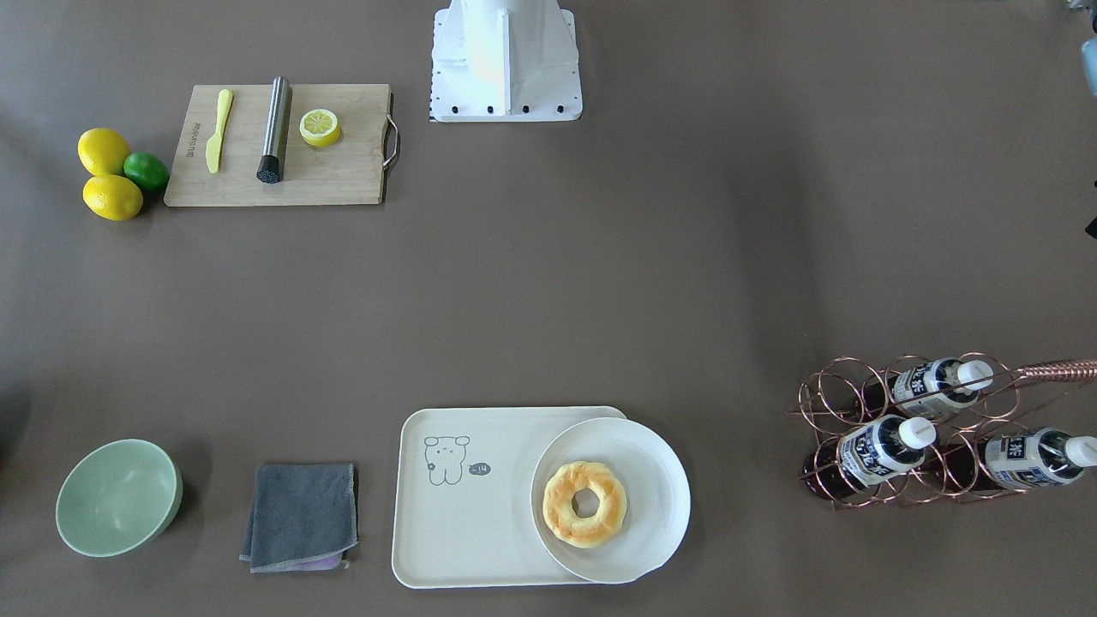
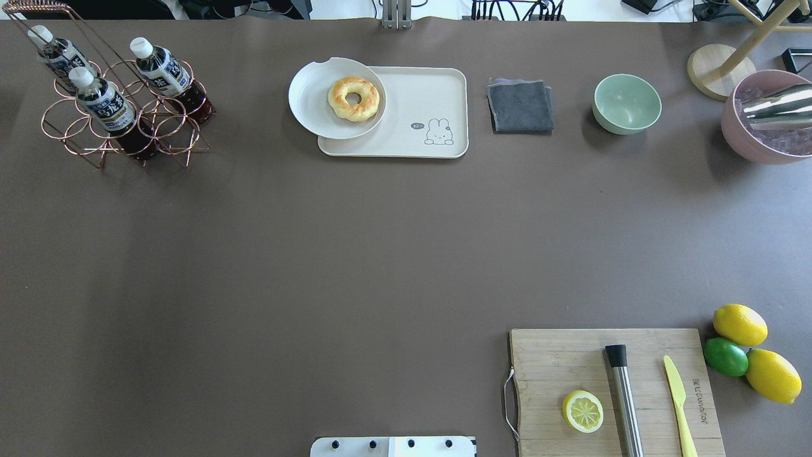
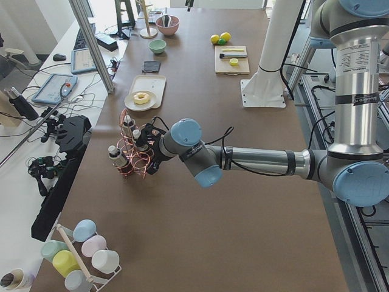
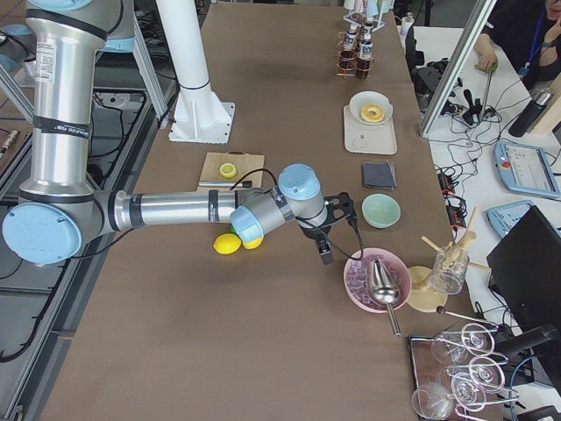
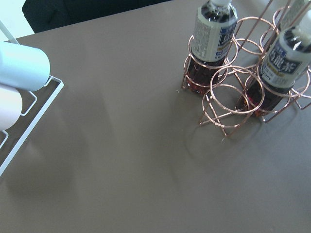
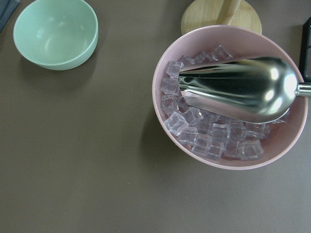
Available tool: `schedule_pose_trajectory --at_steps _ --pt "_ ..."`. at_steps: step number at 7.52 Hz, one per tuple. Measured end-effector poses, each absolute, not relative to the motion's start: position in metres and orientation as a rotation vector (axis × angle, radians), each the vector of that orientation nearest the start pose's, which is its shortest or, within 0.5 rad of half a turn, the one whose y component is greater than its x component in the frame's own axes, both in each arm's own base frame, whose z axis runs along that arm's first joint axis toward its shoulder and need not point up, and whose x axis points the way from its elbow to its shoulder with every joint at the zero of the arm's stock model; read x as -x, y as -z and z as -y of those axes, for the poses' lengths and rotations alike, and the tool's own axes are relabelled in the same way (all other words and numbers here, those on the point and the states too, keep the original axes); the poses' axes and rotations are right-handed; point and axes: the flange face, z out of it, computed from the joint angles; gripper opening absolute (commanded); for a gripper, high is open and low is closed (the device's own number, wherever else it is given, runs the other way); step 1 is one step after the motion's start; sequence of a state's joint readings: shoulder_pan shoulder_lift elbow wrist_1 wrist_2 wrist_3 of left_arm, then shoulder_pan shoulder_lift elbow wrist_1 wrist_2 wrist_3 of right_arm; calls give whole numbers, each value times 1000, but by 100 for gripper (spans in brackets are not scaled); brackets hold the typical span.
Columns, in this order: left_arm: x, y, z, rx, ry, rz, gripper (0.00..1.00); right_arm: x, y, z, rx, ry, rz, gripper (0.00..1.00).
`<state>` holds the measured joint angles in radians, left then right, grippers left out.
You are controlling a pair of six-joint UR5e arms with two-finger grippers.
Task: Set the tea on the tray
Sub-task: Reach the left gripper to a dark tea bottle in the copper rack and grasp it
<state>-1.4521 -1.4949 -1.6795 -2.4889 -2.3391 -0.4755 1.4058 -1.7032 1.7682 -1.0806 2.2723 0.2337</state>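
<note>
Three tea bottles with white caps stand in a copper wire rack (image 1: 823,411) at the table's far left corner: one (image 2: 101,101) at the front, one (image 2: 162,66) to its right and one (image 2: 54,54) behind. The left wrist view shows two of them (image 5: 214,29) close up. The cream tray (image 2: 438,95) with its line drawing lies at the far middle. My left gripper (image 3: 149,158) is right beside the rack, and it is open. My right gripper (image 4: 326,253) hovers by the pink bowl, and it is open too.
A white plate (image 2: 311,101) with a donut (image 2: 353,98) overlaps the tray's left end. A grey cloth (image 2: 519,105), a green bowl (image 2: 627,103) and a pink bowl of ice with a scoop (image 6: 228,97) lie further right. A cutting board (image 2: 558,362) and lemons (image 2: 739,324) are near right.
</note>
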Motion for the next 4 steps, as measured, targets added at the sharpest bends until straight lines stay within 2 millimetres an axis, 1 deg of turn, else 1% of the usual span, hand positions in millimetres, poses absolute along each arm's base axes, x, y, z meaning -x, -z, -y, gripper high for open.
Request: schedule_pose_trajectory --at_steps 2,3,4 --pt "-56 -501 491 -738 15 -893 95 27 -565 467 -386 174 786 100" --pt "-85 -486 499 -770 35 -882 85 32 -563 467 -393 187 791 100" --pt "-107 -472 508 -791 60 -885 77 35 -562 467 -397 196 793 100"
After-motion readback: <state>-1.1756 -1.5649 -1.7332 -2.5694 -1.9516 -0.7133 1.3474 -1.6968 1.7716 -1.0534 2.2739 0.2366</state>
